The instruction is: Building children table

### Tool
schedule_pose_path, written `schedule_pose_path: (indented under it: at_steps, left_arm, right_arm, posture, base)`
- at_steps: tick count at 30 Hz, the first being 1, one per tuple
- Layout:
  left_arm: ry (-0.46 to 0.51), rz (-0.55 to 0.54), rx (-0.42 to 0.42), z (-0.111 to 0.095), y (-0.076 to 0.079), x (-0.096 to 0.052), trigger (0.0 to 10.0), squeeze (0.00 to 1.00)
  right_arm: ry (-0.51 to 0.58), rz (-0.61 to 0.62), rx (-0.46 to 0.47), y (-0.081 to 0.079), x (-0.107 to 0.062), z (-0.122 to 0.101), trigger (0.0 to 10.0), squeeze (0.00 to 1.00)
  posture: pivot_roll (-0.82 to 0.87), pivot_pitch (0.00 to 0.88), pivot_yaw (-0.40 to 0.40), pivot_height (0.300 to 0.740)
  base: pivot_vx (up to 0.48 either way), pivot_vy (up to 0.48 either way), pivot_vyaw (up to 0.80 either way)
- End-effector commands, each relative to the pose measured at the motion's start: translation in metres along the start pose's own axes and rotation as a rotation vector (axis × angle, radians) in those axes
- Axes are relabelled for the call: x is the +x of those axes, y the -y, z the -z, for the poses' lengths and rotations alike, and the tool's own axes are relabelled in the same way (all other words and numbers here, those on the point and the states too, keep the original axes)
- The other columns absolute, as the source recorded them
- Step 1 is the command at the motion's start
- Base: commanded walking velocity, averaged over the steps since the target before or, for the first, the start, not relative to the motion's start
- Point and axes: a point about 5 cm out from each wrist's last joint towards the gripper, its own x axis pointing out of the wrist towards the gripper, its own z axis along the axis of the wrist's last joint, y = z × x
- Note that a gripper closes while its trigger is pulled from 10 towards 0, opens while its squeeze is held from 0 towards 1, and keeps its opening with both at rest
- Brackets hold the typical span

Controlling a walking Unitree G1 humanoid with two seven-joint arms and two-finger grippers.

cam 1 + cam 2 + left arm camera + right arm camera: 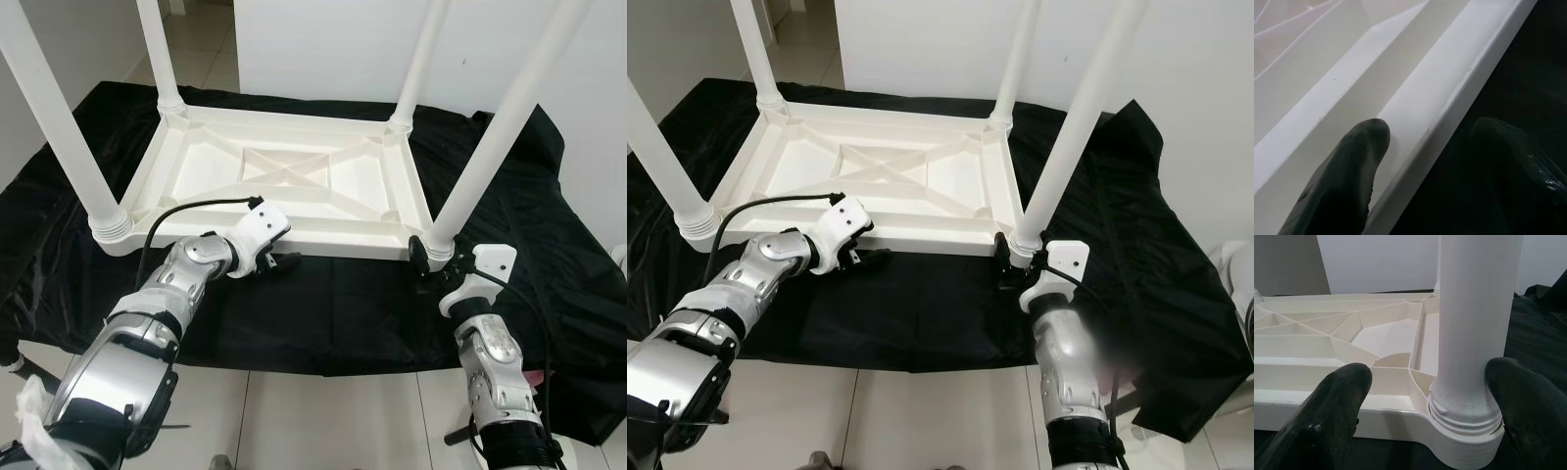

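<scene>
Both eye views look forward and down from the head onto the upturned white table [294,181] lying on the black cloth [921,313] — they share the whole tabletop underside, four legs and both arms, the right eye's picture offset a little sideways. The left wrist view sits very close above the table's near rim [1449,98]. The right wrist view looks low and level across the table at the near right leg [1474,323] — very near.
</scene>
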Motion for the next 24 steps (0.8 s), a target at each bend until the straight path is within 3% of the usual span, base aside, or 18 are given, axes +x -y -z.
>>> schedule_pose_path:
  at_steps: [1,4,11,12,13,14,15,18,19,20,21,22,24]
  left_arm:
    - [-0.064,-0.221,-0.02,0.01,-0.009,0.0,10.0,0.0]
    - [-0.124,-0.233,-0.059,0.016,-0.011,-0.001,10.0,0.0]
    - [-0.155,-0.205,-0.106,0.019,-0.01,-0.001,10.0,0.0]
    - [-0.16,-0.202,-0.11,0.02,-0.01,-0.001,8.7,0.0]
    - [-0.165,-0.198,-0.106,0.02,-0.01,-0.001,5.9,0.0]
    - [-0.165,-0.198,-0.106,0.02,-0.01,-0.001,5.9,0.0]
    - [-0.169,-0.196,-0.103,0.021,-0.01,-0.001,3.7,0.0]
    - [-0.173,-0.191,-0.104,0.021,-0.01,0.0,3.7,0.0]
    - [-0.175,-0.187,-0.104,0.022,-0.009,0.0,2.2,0.0]
    - [-0.175,-0.187,-0.104,0.022,-0.009,0.0,2.2,0.0]
    - [-0.17,-0.176,-0.114,0.021,-0.007,0.0,0.6,0.0]
    - [-0.163,-0.165,-0.12,0.021,-0.006,0.001,0.0,0.0]
    - [-0.159,-0.158,-0.123,0.02,-0.005,0.002,0.0,0.0]
  right_arm:
    - [-0.009,-0.008,0.003,-0.003,0.001,0.003,10.0,0.0]
    - [-0.008,-0.007,0.005,-0.004,0.001,0.003,10.0,0.0]
    - [-0.008,-0.004,0.004,-0.004,0.001,0.004,10.0,0.0]
    - [-0.008,-0.003,0.003,-0.004,0.001,0.004,10.0,0.0]
    - [-0.007,-0.001,0.003,-0.004,0.001,0.004,10.0,0.0]
    - [-0.007,-0.001,0.003,-0.004,0.001,0.004,10.0,0.0]
    - [-0.006,0.0,0.003,-0.004,0.001,0.004,10.0,0.0]
    - [-0.006,0.001,0.002,-0.004,0.001,0.004,10.0,0.0]
    - [-0.005,0.001,0.002,-0.004,0.001,0.004,10.0,0.0]
    - [-0.005,0.001,0.002,-0.004,0.001,0.004,10.0,0.0]
    - [-0.005,0.002,0.001,-0.004,0.001,0.004,10.0,0.0]
    - [-0.005,0.002,0.001,-0.004,0.001,0.004,10.0,0.0]
    - [-0.005,0.003,0.001,-0.003,0.001,0.004,10.0,0.0]
  posture:
    - [-0.02,0.073,-0.023,0.74]
    - [-0.02,0.073,-0.02,0.74]
    - [-0.02,0.071,-0.014,0.74]
    - [-0.02,0.072,-0.015,0.74]
    - [-0.02,0.072,-0.015,0.74]
    - [-0.02,0.072,-0.015,0.74]
    - [-0.02,0.072,-0.015,0.74]
    - [-0.02,0.072,-0.015,0.74]
    - [-0.02,0.074,-0.015,0.74]
    - [-0.02,0.074,-0.015,0.74]
    - [-0.02,0.074,-0.015,0.74]
    - [-0.02,0.074,-0.015,0.74]
    - [-0.02,0.074,-0.015,0.74]
  base:
    - [0.0,0.0,0.0]
    - [0.0,0.0,0.0]
    - [0.0,0.0,0.0]
    - [0.0,0.0,0.0]
    - [0.0,0.0,0.0]
    - [0.0,0.0,0.0]
    - [0.0,0.0,0.0]
    - [0.0,0.0,0.0]
    - [0.0,0.0,0.0]
    - [0.0,0.0,0.0]
    - [0.0,0.0,0.0]
    - [0.0,0.0,0.0]
    - [0.0,0.0,0.0]
